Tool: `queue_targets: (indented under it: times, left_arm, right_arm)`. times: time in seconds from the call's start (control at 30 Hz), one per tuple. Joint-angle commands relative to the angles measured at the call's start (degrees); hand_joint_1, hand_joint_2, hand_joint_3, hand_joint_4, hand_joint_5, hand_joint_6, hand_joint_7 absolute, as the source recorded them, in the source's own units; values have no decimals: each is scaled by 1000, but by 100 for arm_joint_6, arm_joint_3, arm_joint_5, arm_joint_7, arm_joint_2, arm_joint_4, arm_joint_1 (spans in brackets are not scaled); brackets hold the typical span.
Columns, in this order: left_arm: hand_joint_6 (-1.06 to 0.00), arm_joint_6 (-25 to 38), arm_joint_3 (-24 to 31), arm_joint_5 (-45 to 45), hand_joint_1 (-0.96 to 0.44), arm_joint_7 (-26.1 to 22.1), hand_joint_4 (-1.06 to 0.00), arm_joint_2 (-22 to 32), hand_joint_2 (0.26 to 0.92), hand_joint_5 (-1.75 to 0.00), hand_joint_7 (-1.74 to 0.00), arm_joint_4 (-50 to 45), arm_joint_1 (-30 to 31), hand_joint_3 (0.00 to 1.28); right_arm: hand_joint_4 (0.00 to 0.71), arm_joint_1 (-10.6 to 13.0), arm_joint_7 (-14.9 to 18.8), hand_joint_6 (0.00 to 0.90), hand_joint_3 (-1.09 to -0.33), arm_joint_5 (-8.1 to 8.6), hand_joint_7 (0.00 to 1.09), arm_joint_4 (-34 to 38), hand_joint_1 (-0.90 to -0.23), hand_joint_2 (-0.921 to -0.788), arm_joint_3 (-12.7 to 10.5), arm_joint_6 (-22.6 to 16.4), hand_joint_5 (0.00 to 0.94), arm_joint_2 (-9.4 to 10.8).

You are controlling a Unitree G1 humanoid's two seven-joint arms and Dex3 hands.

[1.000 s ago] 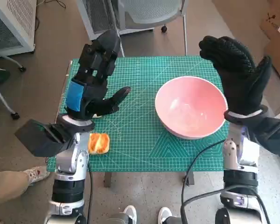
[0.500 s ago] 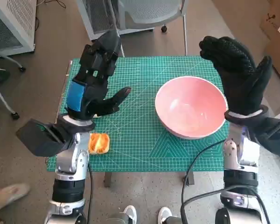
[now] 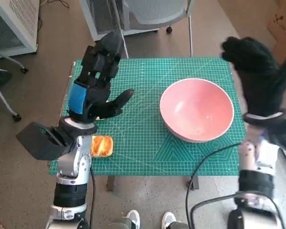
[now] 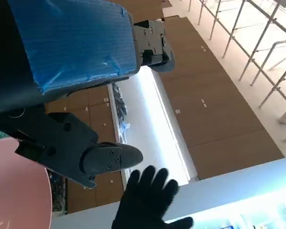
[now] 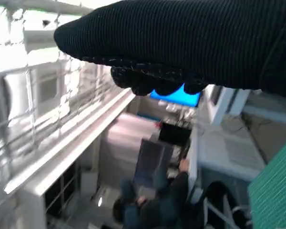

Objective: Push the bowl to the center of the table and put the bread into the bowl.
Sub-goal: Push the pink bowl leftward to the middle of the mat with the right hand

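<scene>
From where I sit, nothing of the task looks done yet. The pink bowl (image 3: pixel 197 109) sits on the right half of the green cutting mat (image 3: pixel 148 143) that covers the counter, off to the right of centre, so I judge the push is yet to come. The bread (image 3: pixel 101 146) lies at the mat's near left corner, well apart from the bowl and just beside my left forearm, so that step is left too.

My left hand (image 3: pixel 96 81) is raised above the left side of the mat, fingers apart and holding nothing. My right hand (image 3: pixel 260 76) stands upright just beyond the bowl's right rim, fingers spread and empty; it is blurred in the head view, and I cannot tell whether it touches the bowl.

The bowl is wide, smooth and glossy, upright and empty, with a rounded wall that a flat palm should be able to shove sideways. The bread is a small golden-orange piece, soft-looking, partly hidden by the arm.
</scene>
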Motion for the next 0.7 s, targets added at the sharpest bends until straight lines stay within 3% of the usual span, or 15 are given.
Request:
queue_targets:
  times: [0.03,0.07,0.1,0.23,0.3,0.4,0.57,0.7]
  left_arm:
    - [1,-80,24,-23,-264,36,-70,-37,740,-97,-554,-93,33,491]
    - [1,-80,26,-24,-264,40,-70,-36,740,-97,-553,-94,34,491]
    - [1,-75,35,-32,-265,43,-67,-32,741,-96,-548,-92,33,494]
    - [1,-63,53,-53,-267,57,-68,-29,738,-98,-554,-91,35,499]
    - [1,-52,53,-57,-274,71,-65,-36,739,-97,-558,-106,43,503]
    - [1,-32,48,-62,-277,99,-66,-53,736,-99,-568,-148,70,504]
    - [1,-12,43,-69,-275,131,-67,-72,735,-100,-574,-199,114,506]
    - [1,23,52,-83,-271,150,-66,-77,735,-100,-574,-227,139,507]
  right_arm:
    - [235,-260,-46,349,-747,-18,0,1303,-648,-921,-327,-194,0,-312]
    - [234,-307,-101,348,-746,-44,0,1489,-648,-921,-363,-224,0,-351]
    - [187,-356,-274,299,-778,-100,0,1727,-629,-921,-398,-210,-1,-405]
    - [214,-502,-843,316,-748,-282,31,2401,-650,-921,-469,-105,16,-542]
    - [181,-553,-1104,275,-784,-353,19,2665,-614,-921,-491,-10,9,-584]
    - [199,-587,-1486,295,-762,-429,33,3025,-620,-921,-544,238,22,-618]
    - [189,-527,-1845,307,-762,-512,37,3324,-608,-921,-604,641,13,-582]
    - [168,-436,-1906,297,-778,-553,29,3461,-600,-921,-652,958,3,-509]
